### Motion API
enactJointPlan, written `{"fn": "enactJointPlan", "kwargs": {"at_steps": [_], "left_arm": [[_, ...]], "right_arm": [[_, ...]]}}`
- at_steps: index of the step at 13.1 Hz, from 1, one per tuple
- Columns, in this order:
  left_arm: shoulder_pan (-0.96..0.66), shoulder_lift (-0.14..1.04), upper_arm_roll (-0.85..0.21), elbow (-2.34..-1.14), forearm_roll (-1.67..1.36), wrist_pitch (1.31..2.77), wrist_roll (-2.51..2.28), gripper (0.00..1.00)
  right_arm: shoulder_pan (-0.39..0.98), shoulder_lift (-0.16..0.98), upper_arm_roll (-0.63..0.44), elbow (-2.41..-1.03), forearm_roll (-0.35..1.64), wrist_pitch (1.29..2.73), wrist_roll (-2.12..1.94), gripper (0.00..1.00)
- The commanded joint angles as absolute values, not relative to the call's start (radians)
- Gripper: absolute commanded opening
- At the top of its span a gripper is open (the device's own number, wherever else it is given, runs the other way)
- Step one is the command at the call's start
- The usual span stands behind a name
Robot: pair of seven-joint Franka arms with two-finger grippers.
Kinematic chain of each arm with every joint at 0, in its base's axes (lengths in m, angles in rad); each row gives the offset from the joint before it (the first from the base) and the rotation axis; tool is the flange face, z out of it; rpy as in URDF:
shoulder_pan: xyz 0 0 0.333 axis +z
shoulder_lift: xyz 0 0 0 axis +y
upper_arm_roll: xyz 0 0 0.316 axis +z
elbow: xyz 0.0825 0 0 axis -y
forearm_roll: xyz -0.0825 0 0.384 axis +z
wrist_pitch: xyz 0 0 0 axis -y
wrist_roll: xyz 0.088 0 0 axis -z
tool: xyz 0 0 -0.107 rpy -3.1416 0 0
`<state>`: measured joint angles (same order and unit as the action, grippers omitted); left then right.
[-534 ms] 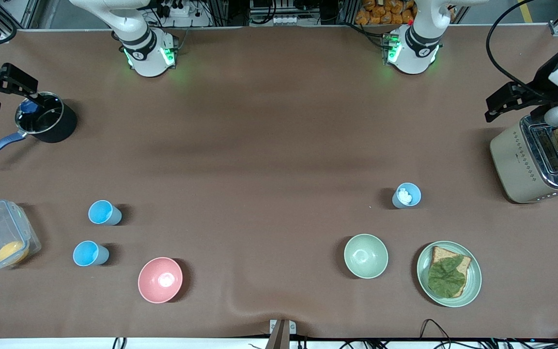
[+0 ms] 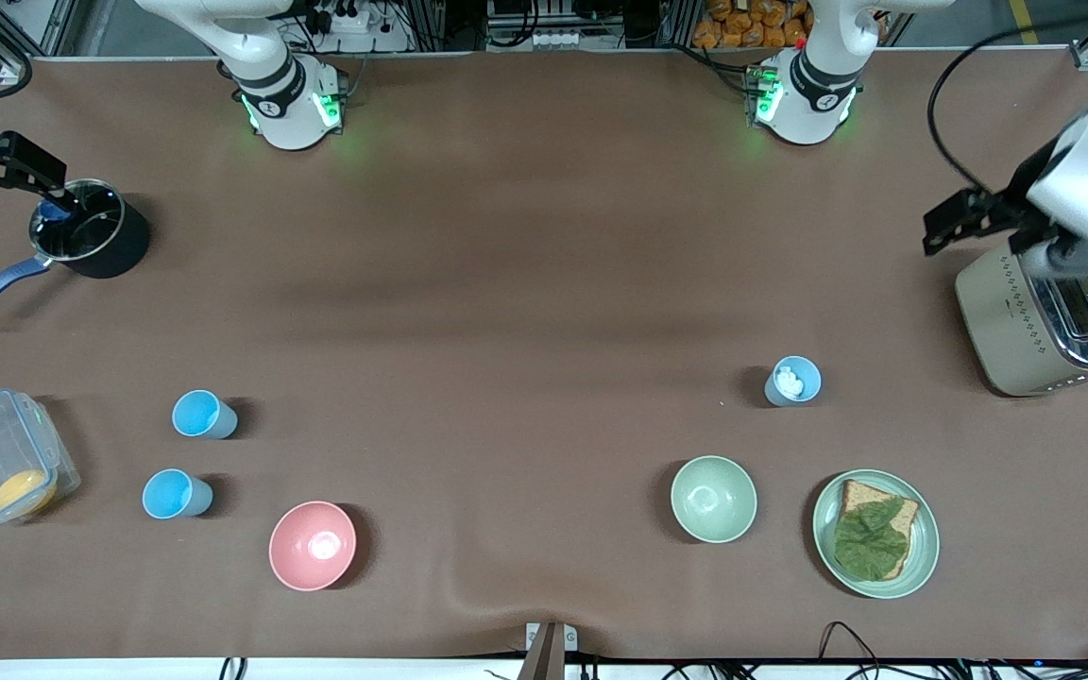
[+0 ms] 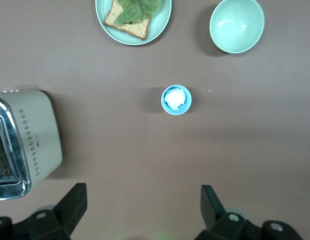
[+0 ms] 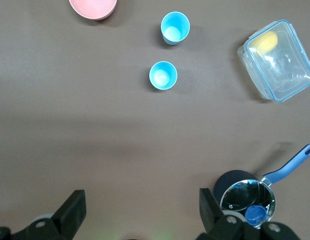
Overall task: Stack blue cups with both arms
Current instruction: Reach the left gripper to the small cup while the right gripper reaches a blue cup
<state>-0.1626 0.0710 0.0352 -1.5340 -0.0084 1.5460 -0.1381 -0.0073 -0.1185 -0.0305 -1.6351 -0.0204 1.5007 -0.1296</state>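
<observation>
Two empty blue cups stand toward the right arm's end of the table, one (image 2: 204,415) farther from the front camera than the other (image 2: 176,494). Both show in the right wrist view, the first (image 4: 163,75) and the second (image 4: 175,28). A third blue cup (image 2: 793,381) with something white inside stands toward the left arm's end and shows in the left wrist view (image 3: 176,100). My right gripper (image 2: 10,170) is open and empty, up beside the black saucepan (image 2: 91,231); its own view shows bare table between the fingers (image 4: 142,212). My left gripper (image 2: 955,222) is open and empty beside the toaster (image 2: 1026,321), also seen from its wrist (image 3: 142,210).
A pink bowl (image 2: 312,545) sits near the two cups, and a clear lidded box (image 2: 1,455) at the table's end. A pale green bowl (image 2: 713,498) and a green plate (image 2: 922,557) with bread and a leaf lie nearer the camera than the third cup.
The left arm's wrist has swung over the toaster and now covers most of the toast; its gripper shifted slightly toward the table's middle. The right gripper drew slightly toward the table's end.
</observation>
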Motion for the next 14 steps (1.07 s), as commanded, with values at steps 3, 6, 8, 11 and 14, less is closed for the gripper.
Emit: {"fn": "enactJointPlan", "kwargs": {"at_steps": [3, 6, 8, 11, 14], "left_arm": [[-0.158, 0.104, 0.035, -1.808, -0.009, 1.887, -0.118, 1.0], [-0.155, 0.156, 0.035, -1.977, -0.003, 2.135, -0.115, 1.0], [-0.16, 0.233, 0.035, -1.983, -0.002, 2.204, -0.114, 1.0], [-0.164, 0.326, 0.034, -1.986, 0.0, 2.267, -0.114, 0.95], [-0.164, 0.417, 0.034, -1.993, -0.002, 2.365, -0.114, 0.84]], "right_arm": [[-0.006, -0.008, -0.029, -1.562, -0.026, 1.503, -0.14, 1.0], [-0.014, 0.182, -0.029, -1.436, -0.038, 1.506, -0.144, 1.0], [-0.031, 0.247, -0.031, -1.42, -0.034, 1.54, -0.146, 1.0], [-0.057, 0.302, -0.032, -1.422, -0.037, 1.588, -0.147, 1.0], [-0.069, 0.443, -0.032, -1.424, -0.043, 1.666, -0.138, 1.0]]}}
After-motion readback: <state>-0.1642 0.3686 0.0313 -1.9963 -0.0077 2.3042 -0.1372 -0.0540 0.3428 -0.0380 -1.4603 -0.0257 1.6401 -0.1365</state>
